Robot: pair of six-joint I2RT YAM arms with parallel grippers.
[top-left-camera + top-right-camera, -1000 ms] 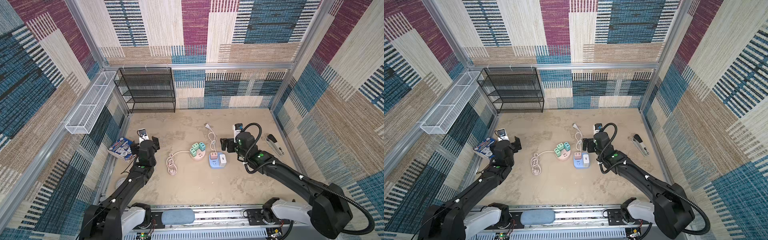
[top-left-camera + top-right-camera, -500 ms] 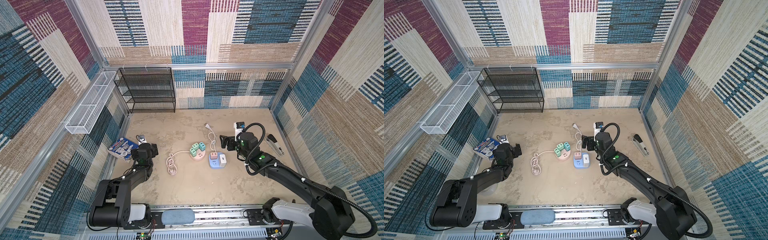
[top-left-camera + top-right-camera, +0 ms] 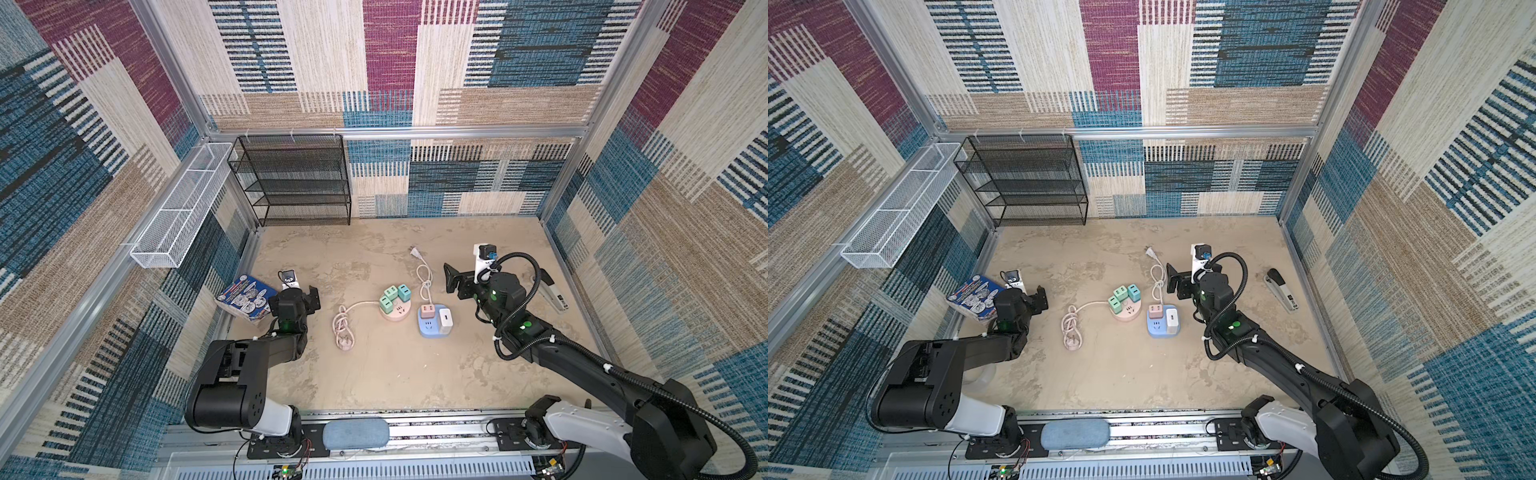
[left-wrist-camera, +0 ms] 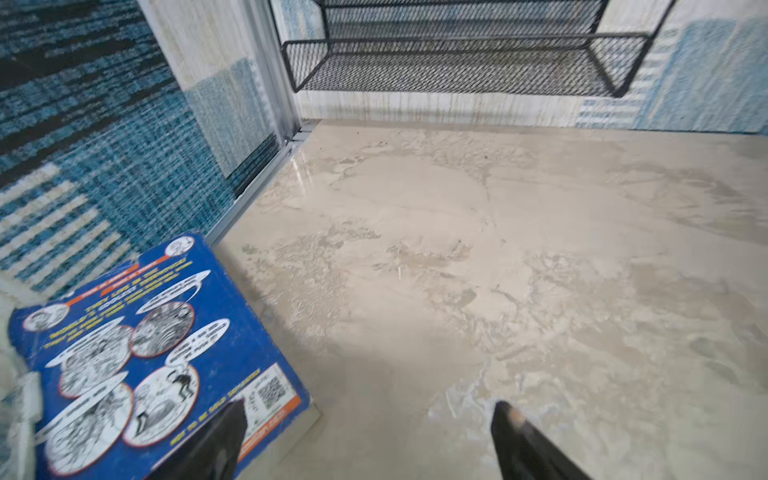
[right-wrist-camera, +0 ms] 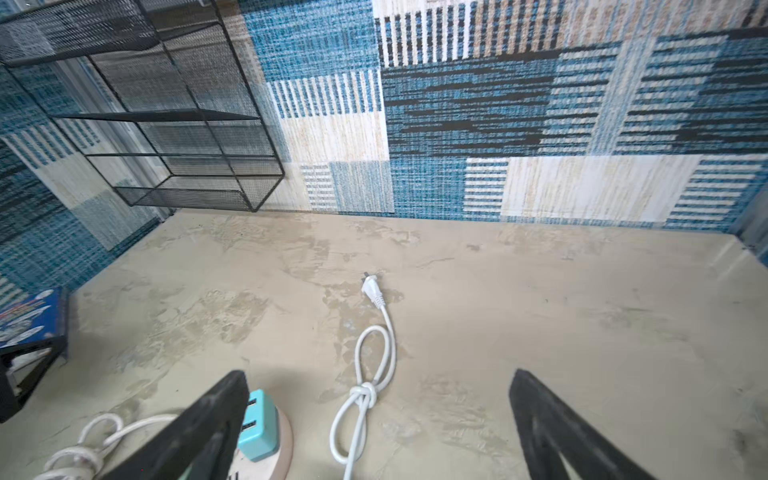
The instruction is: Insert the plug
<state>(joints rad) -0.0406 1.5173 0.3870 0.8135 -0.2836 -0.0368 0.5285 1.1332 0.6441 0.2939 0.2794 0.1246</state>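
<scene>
A white plug (image 3: 413,251) (image 3: 1149,250) (image 5: 369,286) lies loose on the floor at the end of a knotted white cord (image 5: 365,392) that runs to a blue power strip (image 3: 428,328) (image 3: 1156,328). A pink plug (image 3: 345,343) (image 3: 1070,344) ends the cord of a round pink power strip (image 3: 397,313) (image 3: 1127,313) that carries teal adapters (image 5: 259,428). My right gripper (image 3: 469,286) (image 3: 1187,284) (image 5: 379,374) hangs open and empty just right of the white cord. My left gripper (image 3: 293,297) (image 3: 1021,297) (image 4: 370,404) is open and empty, beside a blue book.
The blue book (image 3: 243,297) (image 4: 145,353) lies against the left wall. A stapler (image 3: 555,297) (image 3: 1283,289) lies by the right wall. A black mesh shelf (image 3: 299,183) stands at the back left, and a white wire basket (image 3: 178,208) hangs on the left wall.
The left arm has folded back and its gripper has sunk low beside the book. The right gripper has risen above the white cord. Both stay open.
</scene>
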